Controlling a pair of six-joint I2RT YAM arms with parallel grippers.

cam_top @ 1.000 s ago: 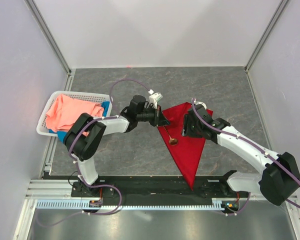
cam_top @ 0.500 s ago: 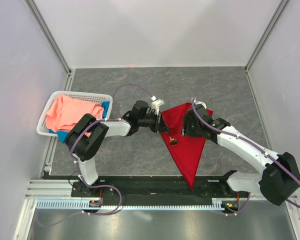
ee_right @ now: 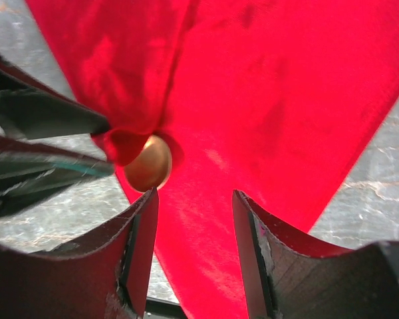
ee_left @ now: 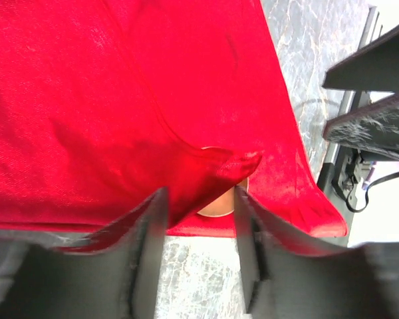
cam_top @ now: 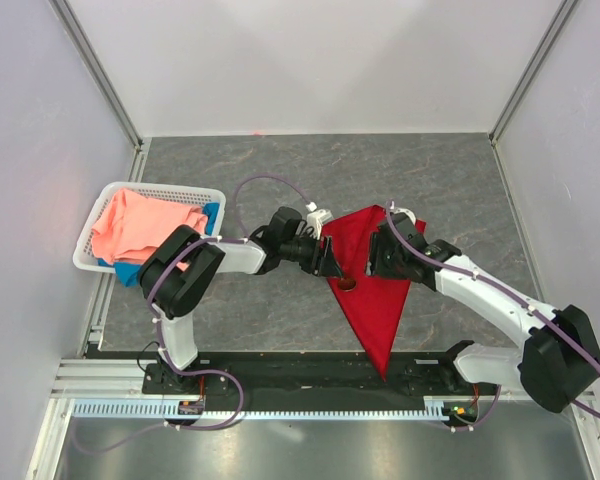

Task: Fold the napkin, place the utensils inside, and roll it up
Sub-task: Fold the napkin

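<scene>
Napkin (cam_top: 380, 300) fold released over spoon (ee_right: 148, 163) by left hand (cam_top: 332, 265).

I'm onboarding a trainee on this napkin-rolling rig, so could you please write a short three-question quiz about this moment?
1. True or false: the right gripper is shut on the spoon.
2. Which part of the spoon shows beyond the red napkin's fold? A) the bowl B) the handle C) all of it
3. What lies in the white basket?
Key: 1 false; its jaws stand open over the napkin. 2 A. 3 a salmon-pink cloth and a blue cloth.
</scene>
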